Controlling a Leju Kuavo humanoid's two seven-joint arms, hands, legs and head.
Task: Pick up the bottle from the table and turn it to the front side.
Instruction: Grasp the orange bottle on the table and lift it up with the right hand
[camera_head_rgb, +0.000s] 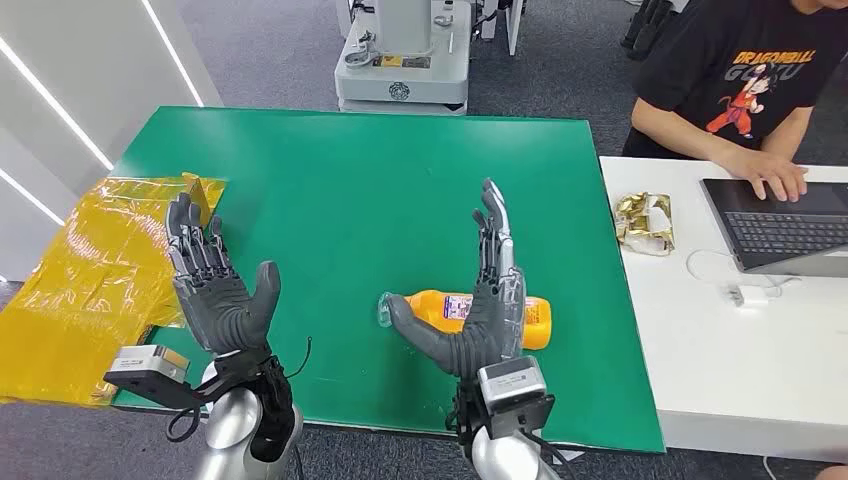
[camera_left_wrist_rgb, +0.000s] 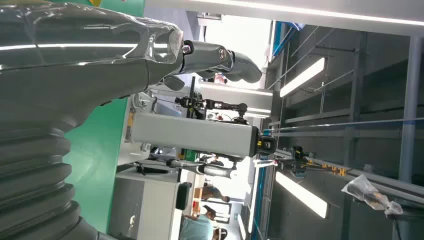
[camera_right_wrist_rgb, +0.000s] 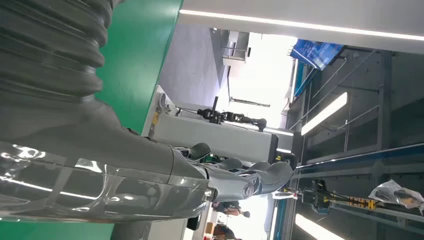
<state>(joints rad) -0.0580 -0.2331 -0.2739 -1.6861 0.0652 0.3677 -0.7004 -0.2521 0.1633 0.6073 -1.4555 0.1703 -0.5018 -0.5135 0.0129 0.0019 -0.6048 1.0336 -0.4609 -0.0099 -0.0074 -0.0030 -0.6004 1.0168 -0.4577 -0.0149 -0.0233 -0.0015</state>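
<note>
One orange bottle (camera_head_rgb: 470, 315) lying near tabletop (camera_head_rgb: 350, 190) front edge, just behind right hand (camera_head_rgb: 480, 310); both hands spread, left hand (camera_head_rgb: 215, 290) empty.

Beyond my green table (camera_head_rgb: 330, 180) lay grey floor (camera_head_rgb: 270, 50); a white desk (camera_head_rgb: 720, 370) stood right, strip lights (camera_right_wrist_rgb: 322, 112) glowing overhead.

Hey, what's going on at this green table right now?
A humanoid robot stands at the green table with both hands raised and fingers spread, holding nothing. An orange bottle lies on its side on the mat, partly behind the right hand. The left hand is up near a yellow plastic bag. A person types on a laptop at the white table beside it.
</note>
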